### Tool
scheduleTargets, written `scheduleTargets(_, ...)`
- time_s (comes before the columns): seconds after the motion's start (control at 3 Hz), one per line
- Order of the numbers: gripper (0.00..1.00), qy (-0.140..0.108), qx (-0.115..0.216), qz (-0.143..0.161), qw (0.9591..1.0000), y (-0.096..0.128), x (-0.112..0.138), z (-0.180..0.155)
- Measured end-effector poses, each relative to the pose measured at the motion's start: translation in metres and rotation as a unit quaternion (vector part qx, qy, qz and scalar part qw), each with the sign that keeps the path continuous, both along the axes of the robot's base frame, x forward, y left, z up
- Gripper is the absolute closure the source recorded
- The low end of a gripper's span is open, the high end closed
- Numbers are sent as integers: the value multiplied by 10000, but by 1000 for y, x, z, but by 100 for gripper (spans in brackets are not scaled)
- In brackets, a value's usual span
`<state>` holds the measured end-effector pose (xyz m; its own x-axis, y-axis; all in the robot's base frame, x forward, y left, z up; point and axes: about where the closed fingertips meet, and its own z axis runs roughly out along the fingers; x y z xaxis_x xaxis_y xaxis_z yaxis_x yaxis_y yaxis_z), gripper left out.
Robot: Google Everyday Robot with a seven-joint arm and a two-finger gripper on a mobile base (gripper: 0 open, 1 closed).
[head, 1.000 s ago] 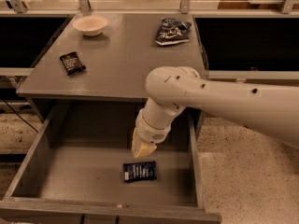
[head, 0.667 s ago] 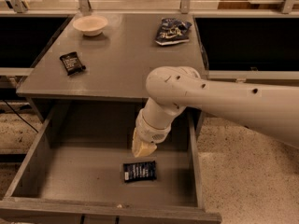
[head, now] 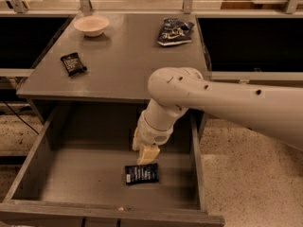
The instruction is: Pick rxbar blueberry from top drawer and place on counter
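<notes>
The rxbar blueberry (head: 141,173), a dark navy bar with white text, lies flat on the floor of the open top drawer (head: 71,174), right of its middle. My gripper (head: 145,153) hangs inside the drawer just above and behind the bar, pointing down at it, a small gap away. The white arm reaches in from the right and crosses the front right part of the counter (head: 118,60).
On the counter are a white bowl (head: 91,25) at the back left, a short black packet (head: 73,63) at the left, and a wrinkly blue-and-white snack bag (head: 174,31) at the back right. Black recessed bins (head: 246,41) flank the counter.
</notes>
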<state>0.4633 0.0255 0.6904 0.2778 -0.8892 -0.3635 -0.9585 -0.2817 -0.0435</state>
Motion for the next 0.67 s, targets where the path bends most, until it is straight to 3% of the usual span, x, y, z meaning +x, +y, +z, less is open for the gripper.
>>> scheduleTargets(0.33, 0, 0, -1, 0, 10000, 0, 0, 0)
scheduleTargets(0.67, 0, 0, -2, 0, 10000, 0, 0, 0)
